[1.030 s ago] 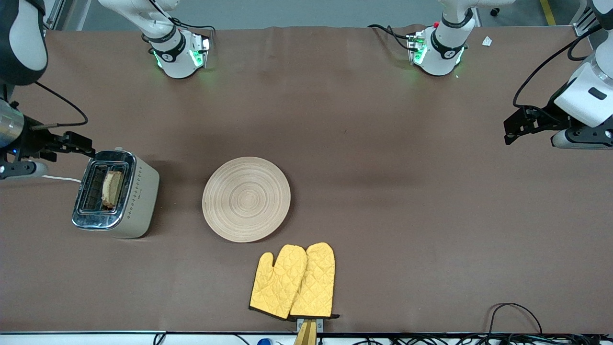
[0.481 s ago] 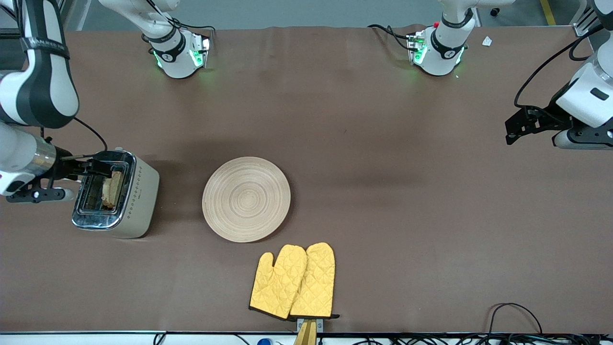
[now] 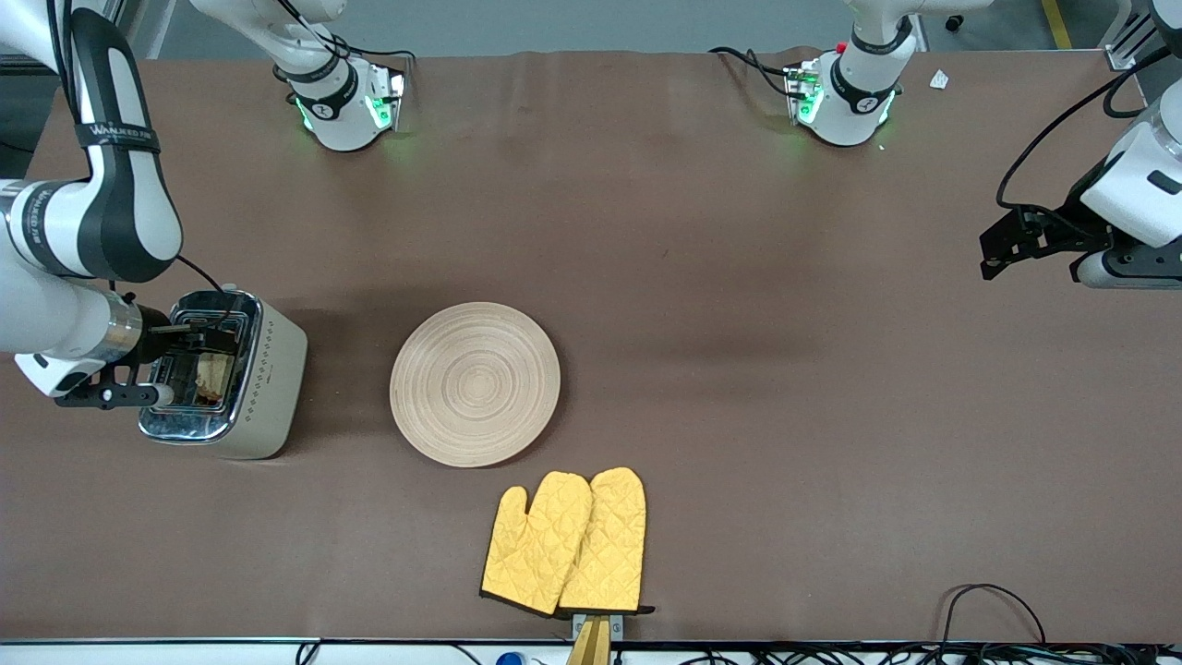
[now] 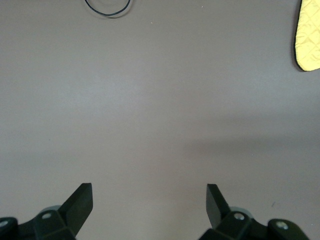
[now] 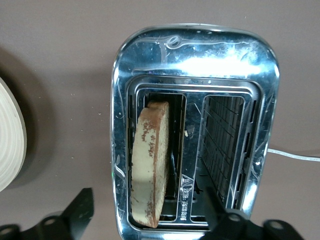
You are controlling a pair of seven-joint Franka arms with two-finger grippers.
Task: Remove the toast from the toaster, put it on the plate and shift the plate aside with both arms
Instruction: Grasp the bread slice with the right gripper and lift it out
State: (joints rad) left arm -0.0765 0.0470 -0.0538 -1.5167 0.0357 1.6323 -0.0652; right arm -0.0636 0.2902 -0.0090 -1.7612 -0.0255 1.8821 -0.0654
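Right gripper (image 3: 199, 356) newly over toaster (image 3: 268, 388) (toast (image 5: 150, 165) half-sunk)

A chrome-topped toaster (image 3: 224, 374) stands on the brown counter (image 3: 739, 369) at nine o'clock, toward the right arm's end. Two yellow quilted oven mitts (image 3: 565, 542) lie side by side, touching, at six o'clock near the counter's edge, cuffs toward the front camera.
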